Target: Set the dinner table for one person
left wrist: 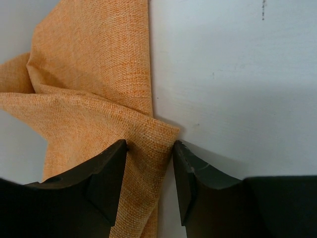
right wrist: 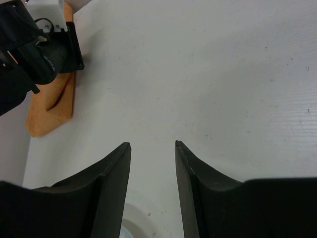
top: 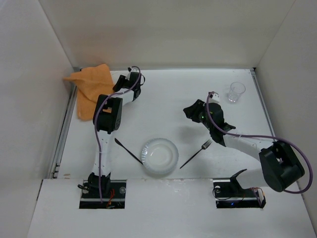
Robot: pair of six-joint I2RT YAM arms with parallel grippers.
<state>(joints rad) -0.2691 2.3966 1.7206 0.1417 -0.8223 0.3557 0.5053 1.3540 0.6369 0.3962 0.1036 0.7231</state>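
Showing between the parted right jaws: the dinner table (right wrist: 153, 114).

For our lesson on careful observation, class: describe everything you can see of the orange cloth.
The orange cloth looks like matte woven fabric, rumpled and folded over itself, not spread flat. It lies in the far left corner of the dinner table, reaching the left edge. The left hand is open astride one folded corner, a finger either side; contact cannot be told.
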